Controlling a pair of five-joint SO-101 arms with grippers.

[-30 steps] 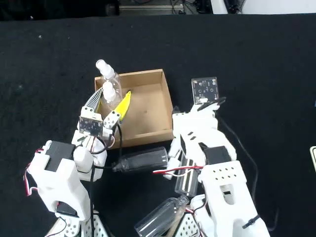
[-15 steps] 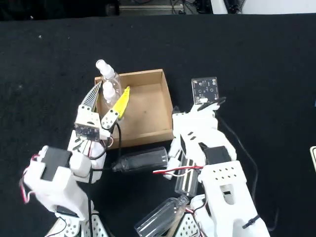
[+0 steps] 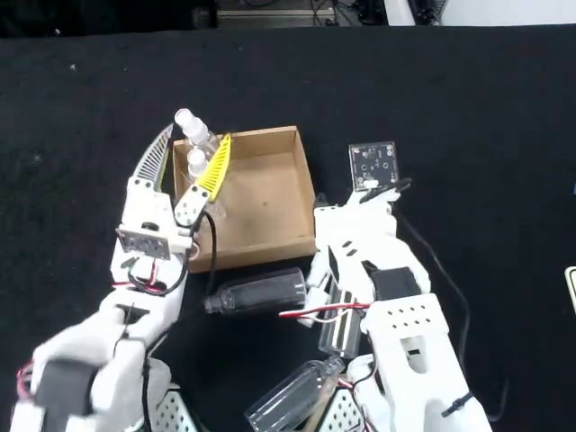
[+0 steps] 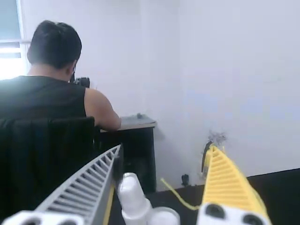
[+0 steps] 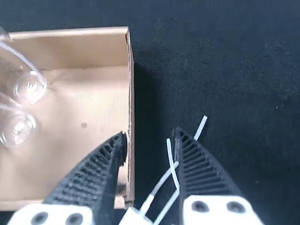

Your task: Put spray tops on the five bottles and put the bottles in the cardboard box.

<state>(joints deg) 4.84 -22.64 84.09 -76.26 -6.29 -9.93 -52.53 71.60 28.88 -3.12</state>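
Two bottles (image 3: 200, 148) with tops on stand in a corner of the cardboard box (image 3: 270, 135). The left gripper (image 3: 197, 133) is open around them. The right gripper (image 5: 149, 136) holds nothing. Three bare bottles (image 3: 256, 292) lie on the table, not done yet.
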